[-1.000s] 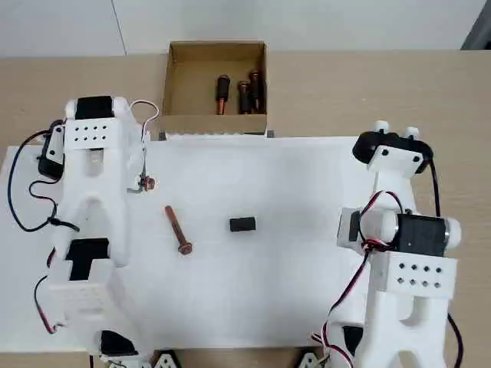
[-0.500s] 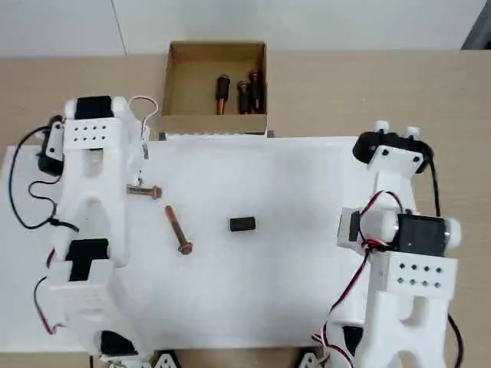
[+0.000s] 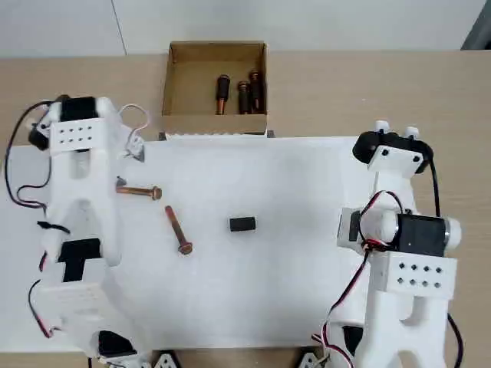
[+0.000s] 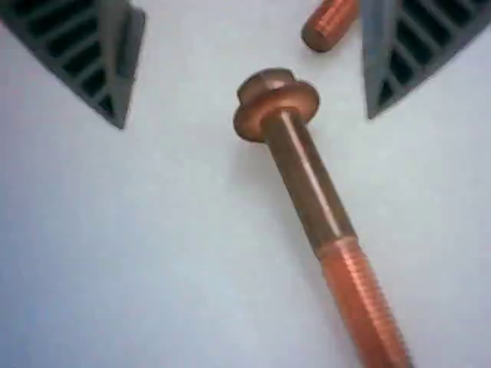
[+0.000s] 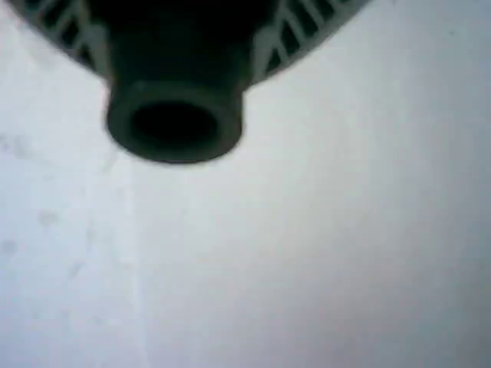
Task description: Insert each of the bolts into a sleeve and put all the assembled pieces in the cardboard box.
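One bolt [image 4: 303, 184] is lying on the mat [image 3: 291, 268] under the wide-open left gripper [image 4: 245, 121]; the right gripper [image 5: 176, 38] is clutching a black sleeve [image 5: 175, 126]; finished pieces [image 3: 242, 92] are sitting in the cardboard box [image 3: 192, 88].

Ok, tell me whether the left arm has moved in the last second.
Yes. The left arm shifted left, away from the cardboard box, uncovering a bolt.

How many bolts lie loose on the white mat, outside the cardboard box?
2. The level bolt lies beside the left arm; the slanted bolt nearer the black sleeve. That arm may hide more.
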You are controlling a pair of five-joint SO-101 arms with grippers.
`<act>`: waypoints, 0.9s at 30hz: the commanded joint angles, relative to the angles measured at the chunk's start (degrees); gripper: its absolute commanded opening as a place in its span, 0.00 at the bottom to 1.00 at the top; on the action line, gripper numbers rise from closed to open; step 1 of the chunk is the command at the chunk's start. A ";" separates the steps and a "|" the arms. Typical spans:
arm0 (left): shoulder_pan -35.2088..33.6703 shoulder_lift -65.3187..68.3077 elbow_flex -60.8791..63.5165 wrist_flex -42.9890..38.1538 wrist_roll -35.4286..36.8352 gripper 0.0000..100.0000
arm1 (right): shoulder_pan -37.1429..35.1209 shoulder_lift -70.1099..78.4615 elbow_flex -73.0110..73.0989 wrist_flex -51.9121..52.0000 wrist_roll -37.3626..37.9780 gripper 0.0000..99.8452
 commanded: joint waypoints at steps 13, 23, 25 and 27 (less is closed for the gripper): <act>-2.29 -4.13 -0.92 4.84 -54.07 0.19 | 0.57 -1.01 -0.26 -0.57 -0.62 0.00; -2.11 -4.13 -1.01 4.92 -82.11 0.19 | 0.57 -1.01 1.58 -2.07 -0.53 0.00; -2.11 -4.04 -1.01 4.92 -87.91 0.19 | 0.57 -1.10 2.02 -2.24 -0.53 0.00; -2.11 -4.04 -1.01 4.84 -93.19 0.19 | 0.48 -1.36 2.02 -2.24 -0.35 0.00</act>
